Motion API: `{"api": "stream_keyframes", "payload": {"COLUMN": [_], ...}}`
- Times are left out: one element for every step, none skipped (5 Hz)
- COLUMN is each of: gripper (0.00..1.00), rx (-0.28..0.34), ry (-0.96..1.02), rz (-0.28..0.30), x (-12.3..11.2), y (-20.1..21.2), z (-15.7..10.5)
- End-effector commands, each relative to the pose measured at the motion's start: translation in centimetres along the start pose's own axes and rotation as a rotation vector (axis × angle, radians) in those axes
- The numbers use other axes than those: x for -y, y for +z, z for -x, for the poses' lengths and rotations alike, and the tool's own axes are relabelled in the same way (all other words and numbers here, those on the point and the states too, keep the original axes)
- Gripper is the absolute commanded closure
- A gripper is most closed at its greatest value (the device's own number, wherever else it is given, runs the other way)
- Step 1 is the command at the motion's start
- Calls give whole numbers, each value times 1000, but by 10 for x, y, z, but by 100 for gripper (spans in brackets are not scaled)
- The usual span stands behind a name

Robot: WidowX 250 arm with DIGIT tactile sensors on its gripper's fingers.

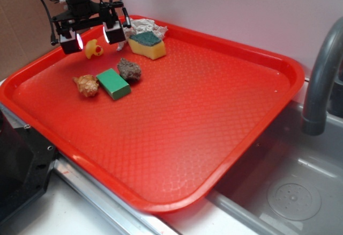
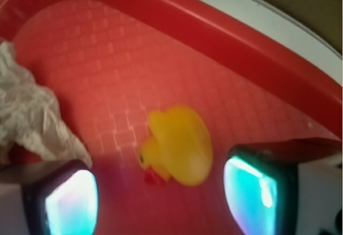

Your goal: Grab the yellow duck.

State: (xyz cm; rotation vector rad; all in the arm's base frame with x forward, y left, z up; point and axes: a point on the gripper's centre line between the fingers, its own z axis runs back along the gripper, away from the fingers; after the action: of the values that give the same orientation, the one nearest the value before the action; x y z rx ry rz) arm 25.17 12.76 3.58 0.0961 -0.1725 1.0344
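Observation:
The yellow duck [image 1: 94, 49] [image 2: 179, 146], tiny and glossy with an orange-red beak, rests on the red tray [image 1: 193, 127] near its back left corner. My gripper [image 1: 91, 35] [image 2: 163, 205] hovers just above it, open, one glowing finger pad on each side of the duck. In the wrist view the duck lies in the gap between the pads, nearer the right one, and touches neither. Its beak points toward the camera.
A crumpled white cloth [image 1: 147, 27] [image 2: 32, 117], a yellow sponge with a green top [image 1: 147, 44], a brown lumpy rock [image 1: 129, 69], a green block [image 1: 113, 83] and a tan shell-like object [image 1: 87, 85] lie close by. A sink and grey faucet [image 1: 321, 79] stand at right.

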Motion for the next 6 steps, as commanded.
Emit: {"api": "stream_keyframes", "payload": {"gripper": [0,0,51,100,100,100], "rx": [34,13,3,-11,11,63], "ry": [30,32,43,36,-32,-186], "rz": [7,-13,-15,-17,64,167], "x": [-13,-15,-18,-25,-15,-4], "y": [3,-6,-12,-13,32,89], "z": [-26,-26,-22,-10,8,46]}}
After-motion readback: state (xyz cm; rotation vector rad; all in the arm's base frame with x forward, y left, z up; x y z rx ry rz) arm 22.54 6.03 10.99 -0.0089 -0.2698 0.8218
